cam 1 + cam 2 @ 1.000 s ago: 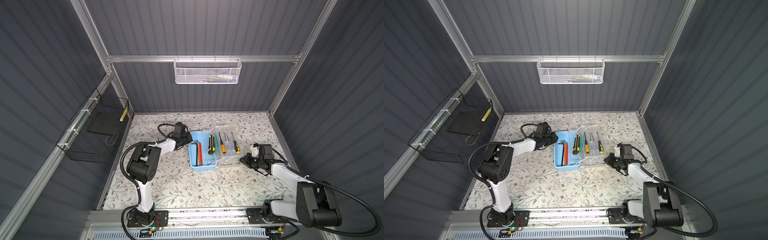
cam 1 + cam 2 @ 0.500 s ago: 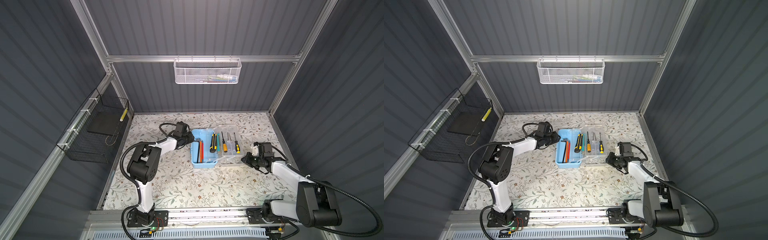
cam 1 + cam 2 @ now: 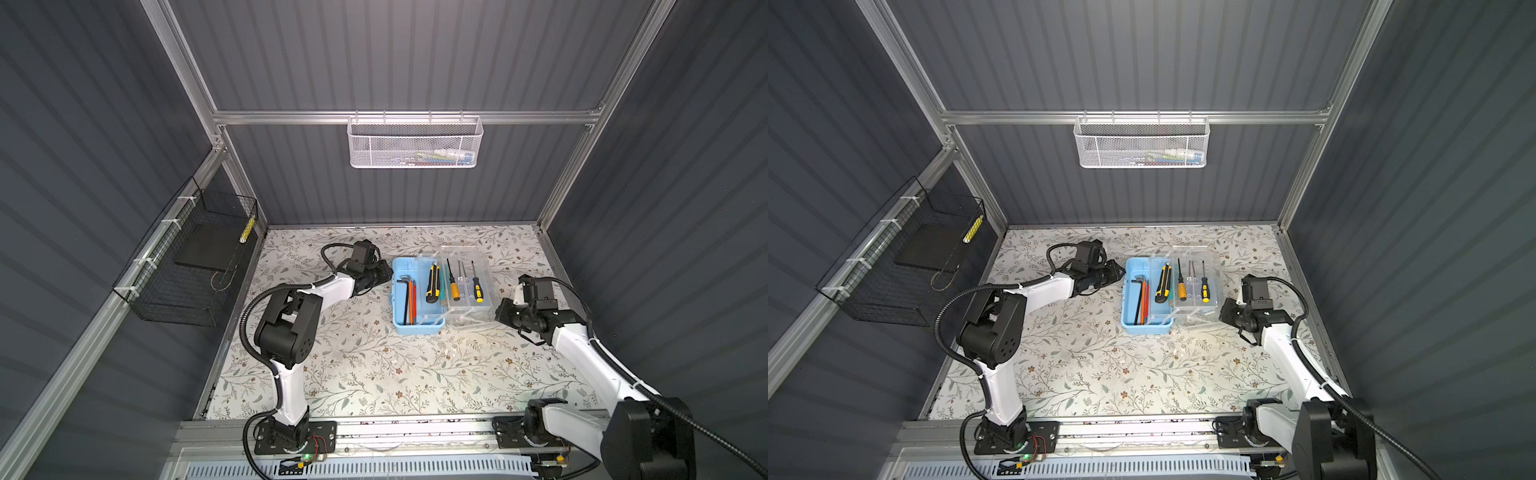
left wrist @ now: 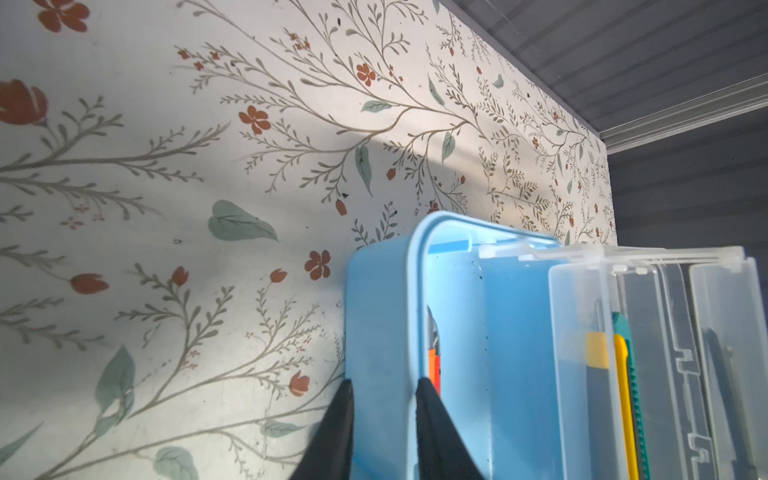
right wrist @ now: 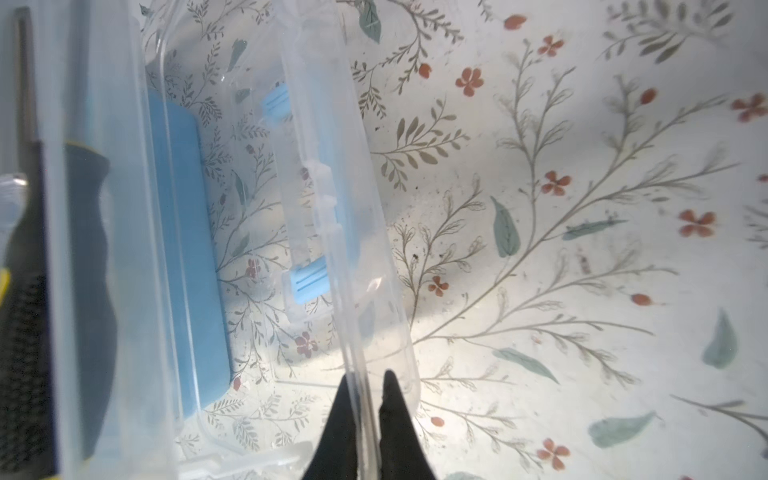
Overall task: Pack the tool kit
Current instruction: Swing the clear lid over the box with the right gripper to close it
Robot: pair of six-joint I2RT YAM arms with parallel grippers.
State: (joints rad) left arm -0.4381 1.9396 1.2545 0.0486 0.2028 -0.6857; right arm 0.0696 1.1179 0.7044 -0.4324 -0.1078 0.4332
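Observation:
The tool kit's light-blue box lies in the middle of the table in both top views, its clear lid swung open to the right. Hex keys lie in the box. Beside them are a yellow-black utility knife and screwdrivers under clear plastic. My left gripper is part open around the box's left wall, one finger outside and one inside. My right gripper is shut on the lid's thin outer edge, at the lid's near right corner.
A white mesh basket hangs on the back wall. On the left wall hangs a black wire basket with a yellow-black item in it. The floral table stretches bare in front of the box.
The box has turned from a tilt to square with the table and has slid a little to the right. Both grippers moved with it.

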